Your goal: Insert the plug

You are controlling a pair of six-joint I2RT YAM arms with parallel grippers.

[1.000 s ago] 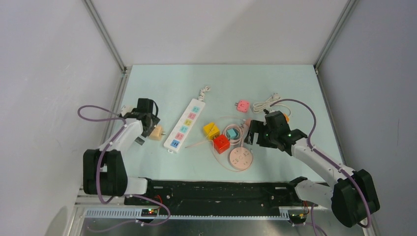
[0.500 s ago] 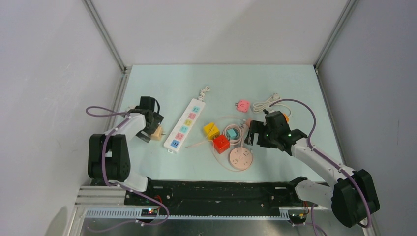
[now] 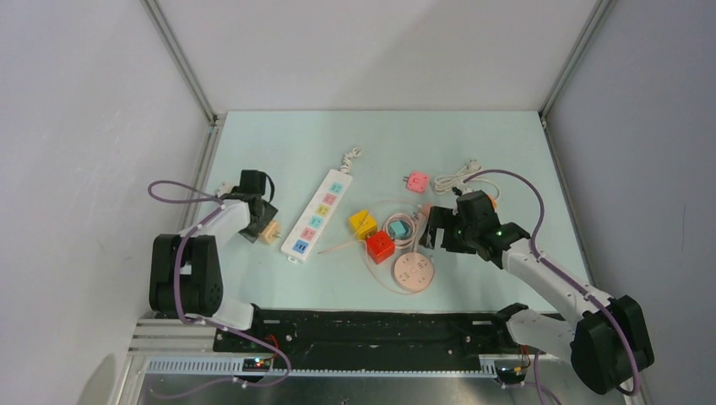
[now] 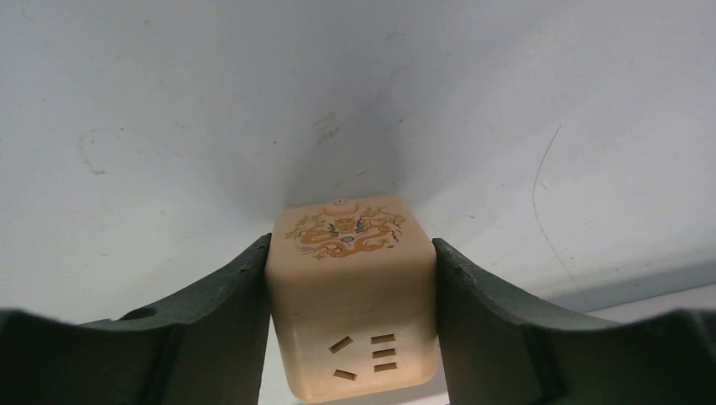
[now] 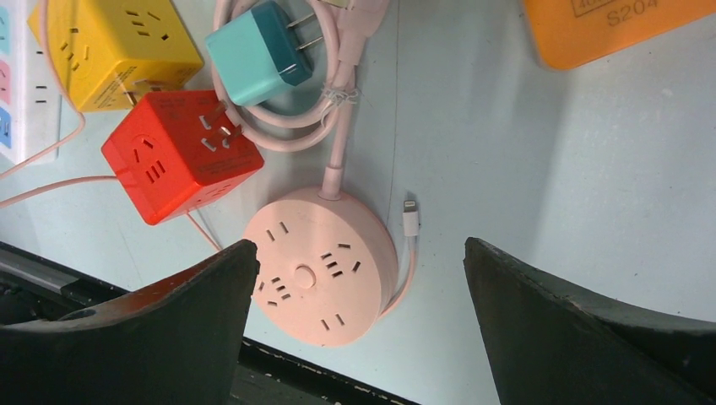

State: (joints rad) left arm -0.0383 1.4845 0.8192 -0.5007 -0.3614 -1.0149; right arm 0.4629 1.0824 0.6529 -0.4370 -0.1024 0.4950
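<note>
Left fingers (image 4: 221, 297) clenched on both sides of the beige cube plug (image 4: 350, 278), low over the tabletop (image 4: 507, 101), just left of the white power strip (image 3: 317, 215); probably held for lining up with a socket. Right fingers (image 5: 186, 295) spread wide and empty above the pink round socket (image 5: 321, 270). No containers in view.

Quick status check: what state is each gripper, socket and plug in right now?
left gripper: shut on beige cube socket
right gripper: open, holding nothing
beige cube socket: clamped, visible slots empty
power strip: outlets all empty
round pink socket: outlets empty
teal plug: unplugged, lying on its side
</note>
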